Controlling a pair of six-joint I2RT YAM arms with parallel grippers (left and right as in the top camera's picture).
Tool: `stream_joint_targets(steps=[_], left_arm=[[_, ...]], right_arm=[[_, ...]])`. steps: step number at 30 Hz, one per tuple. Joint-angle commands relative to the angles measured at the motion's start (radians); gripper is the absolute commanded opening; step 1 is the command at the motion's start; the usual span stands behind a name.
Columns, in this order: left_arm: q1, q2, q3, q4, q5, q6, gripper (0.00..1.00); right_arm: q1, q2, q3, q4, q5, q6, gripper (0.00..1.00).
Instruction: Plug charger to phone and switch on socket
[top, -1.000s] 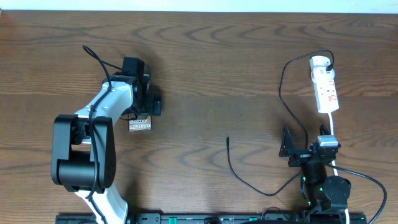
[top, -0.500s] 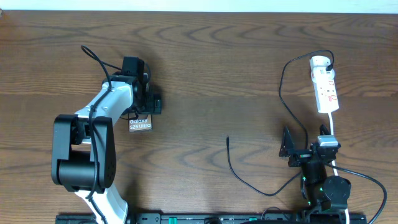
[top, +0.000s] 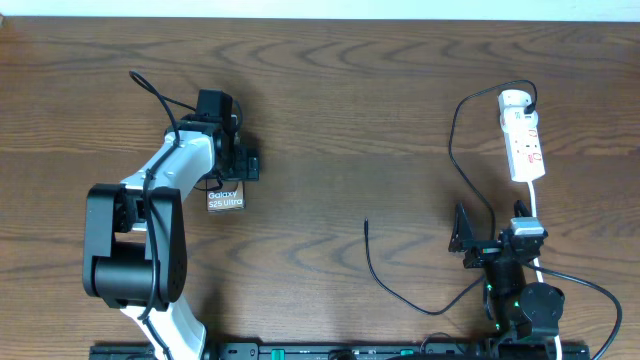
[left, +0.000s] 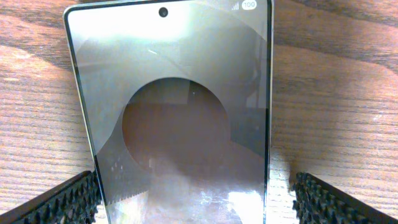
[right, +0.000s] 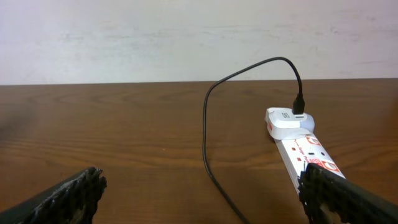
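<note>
The phone (top: 225, 198) lies flat on the table at the left, its "Galaxy S25 Ultra" end showing below my left gripper (top: 232, 168). In the left wrist view the phone (left: 180, 112) lies screen up between the open fingers of my left gripper (left: 194, 200), with a gap only on the right side. The socket (top: 523, 140), a white power strip, lies at the far right. The charger cable (top: 375, 270) runs from the strip's top end and loops down to its loose tip (top: 366, 223) mid-table. My right gripper (top: 480, 242) is open and empty below the strip. The right wrist view shows my right gripper (right: 205, 200), the socket (right: 301, 149) and the cable (right: 205, 118).
A white adapter (right: 289, 119) sits in the strip's far end with the black cable plugged into it. The strip's white cord (top: 535, 205) runs down past my right arm. A pale wall (right: 186, 37) stands behind the table's far edge.
</note>
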Motion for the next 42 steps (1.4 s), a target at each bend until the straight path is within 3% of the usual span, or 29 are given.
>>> stream_joint_targets(steps=[1, 42], left_arm=[[0.000, 0.012, -0.007, 0.000, -0.016, -0.006, 0.98], [0.020, 0.012, -0.017, -0.002, -0.016, -0.005, 0.98]], right_arm=[[0.009, -0.006, -0.001, -0.006, 0.005, -0.012, 0.99], [0.009, -0.006, -0.001, -0.006, 0.005, -0.012, 0.99]])
